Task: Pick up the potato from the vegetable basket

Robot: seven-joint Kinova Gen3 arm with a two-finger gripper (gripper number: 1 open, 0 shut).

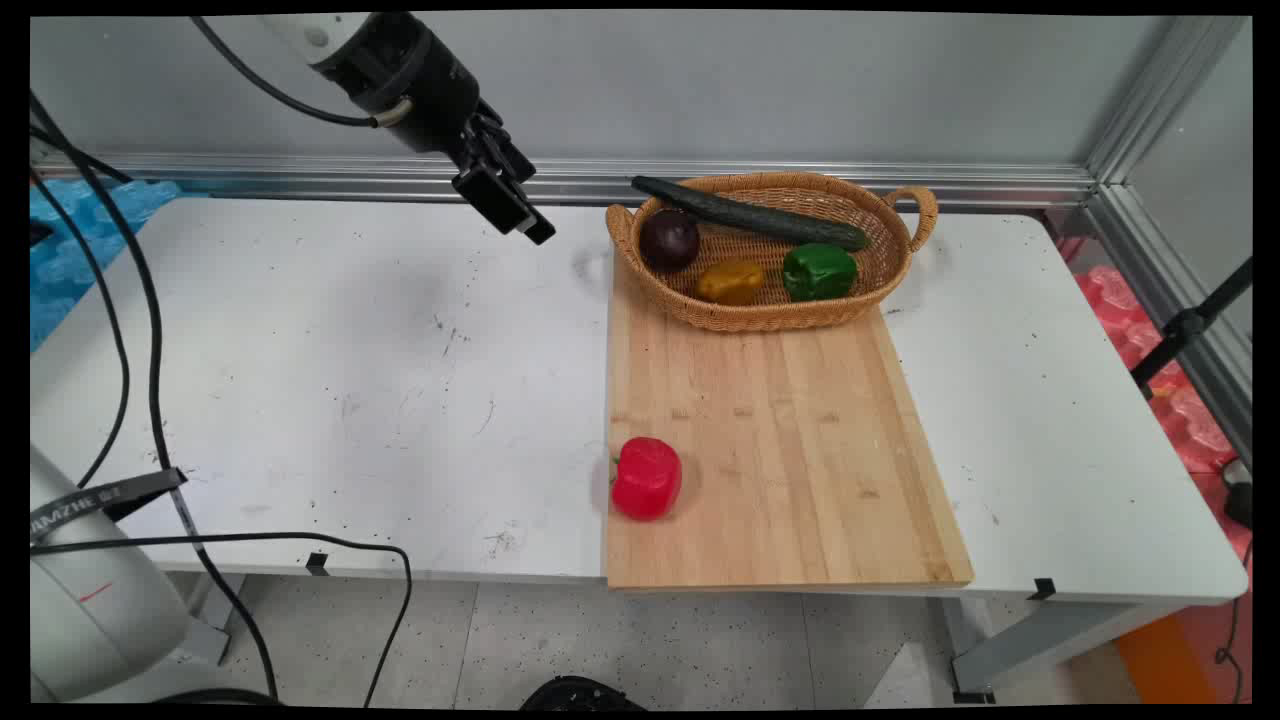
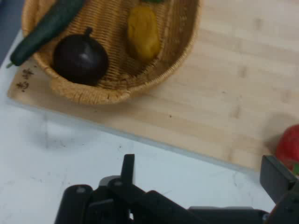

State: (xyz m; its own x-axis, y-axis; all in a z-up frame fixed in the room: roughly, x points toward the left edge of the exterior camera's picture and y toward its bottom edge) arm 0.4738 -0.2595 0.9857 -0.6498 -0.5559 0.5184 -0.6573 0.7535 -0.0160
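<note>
Hovering pincer [image 1: 512, 212] — fingers apart, empty | basket [image 1: 770, 318] just right | red pepper [image 1: 646, 478] well apart

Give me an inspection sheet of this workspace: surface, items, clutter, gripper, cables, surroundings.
Surface: white table, scuffed; wooden cutting board on its right half.
Items: wicker basket on the board's far end, holding a cucumber, dark onion, yellow pepper and green pepper; red pepper at the board's near left edge.
Clutter: nothing seen.
Gripper: gripper raised above the table left of the basket, fingers apart, holding nothing.
Cables: black cables hang at the left.
Surroundings: grey wall behind; blue padding left, red padding right.
</note>
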